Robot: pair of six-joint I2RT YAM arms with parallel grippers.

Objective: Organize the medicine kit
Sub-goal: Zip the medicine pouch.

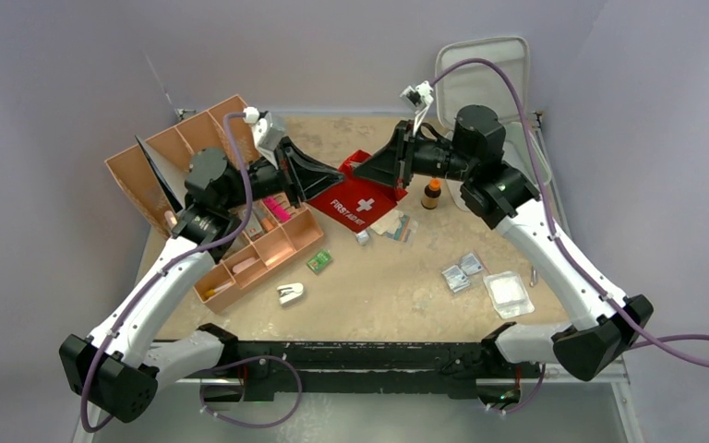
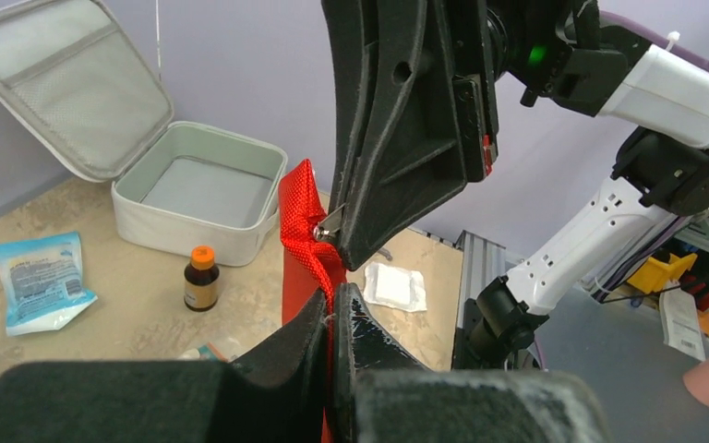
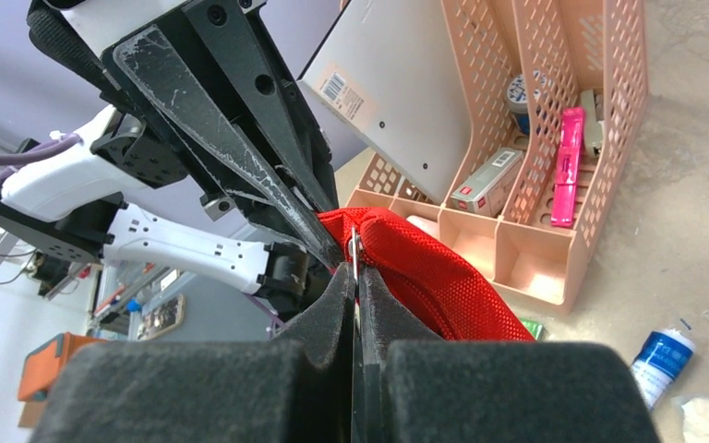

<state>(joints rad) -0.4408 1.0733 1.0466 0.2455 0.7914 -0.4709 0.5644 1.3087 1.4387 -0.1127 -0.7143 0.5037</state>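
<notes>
The red first-aid pouch (image 1: 358, 201) is lifted at one corner at the table's middle back. My left gripper (image 1: 337, 174) is shut on the pouch's red mesh edge (image 2: 306, 226). My right gripper (image 1: 358, 172) meets it tip to tip and is shut on the pouch's metal zipper pull (image 3: 354, 251). The light grey medicine kit (image 2: 198, 189) stands open behind, its lid (image 2: 65, 83) up and its tub empty. In the top view its lid (image 1: 485, 66) and part of its tub show, behind my right arm.
A brown bottle (image 1: 432, 194) with an orange cap stands between pouch and kit. Tan-orange organizer trays (image 1: 260, 251) with small items lie at the left. Packets (image 1: 462, 273), a clear box (image 1: 508, 293), a white item (image 1: 291, 293) and a blue-white tube (image 3: 662, 365) lie on the table.
</notes>
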